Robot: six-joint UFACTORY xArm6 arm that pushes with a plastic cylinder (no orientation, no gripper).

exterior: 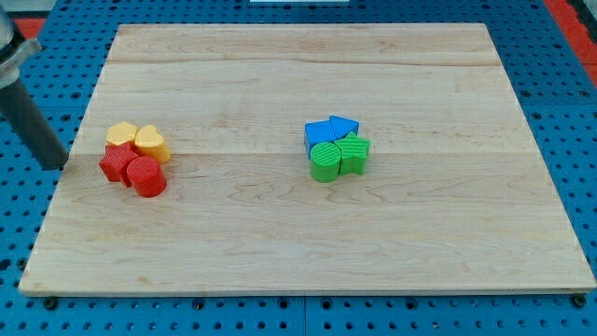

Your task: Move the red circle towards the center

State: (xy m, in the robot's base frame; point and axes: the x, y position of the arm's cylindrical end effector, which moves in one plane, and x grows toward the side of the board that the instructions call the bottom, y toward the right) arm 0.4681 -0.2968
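The red circle block [146, 176] lies at the view's left on the wooden board [308, 243]. It touches a red star block [118, 162] on its left. Two yellow blocks sit just above: a yellow heart [151, 143] and another yellow block [120, 134] of unclear shape. My tip [54, 165] is the end of the dark rod at the board's left edge. It stands left of the red star, apart from the cluster by a small gap.
Near the board's middle sits a second cluster: a blue cube [320, 133], a blue triangle [343, 125], a green cylinder [326, 161] and another green block [355, 153]. A blue pegboard [578, 112] surrounds the board.
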